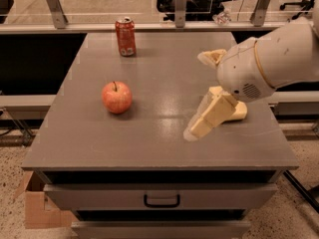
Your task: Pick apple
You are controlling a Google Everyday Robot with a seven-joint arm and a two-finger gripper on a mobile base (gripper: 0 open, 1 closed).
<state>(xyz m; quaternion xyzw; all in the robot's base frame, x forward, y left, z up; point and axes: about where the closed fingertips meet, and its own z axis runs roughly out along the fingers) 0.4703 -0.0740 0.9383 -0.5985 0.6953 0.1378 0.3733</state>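
Observation:
The red apple (117, 97), with yellowish patches and a short dark stem, sits upright on the left half of the grey table (149, 143). My gripper (196, 94) hangs over the right half of the table, well to the right of the apple and not touching it. It is open and empty. One cream finger (211, 57) is at the far side and the other finger (205, 119) points down, well above the tabletop. The white arm comes in from the right edge.
A red soda can (125, 36) stands at the table's far left. A pale yellow block (238, 111) lies behind the lower finger at the right. A drawer handle (162, 200) is below the front edge, and a cardboard box (35, 208) sits on the floor at the left.

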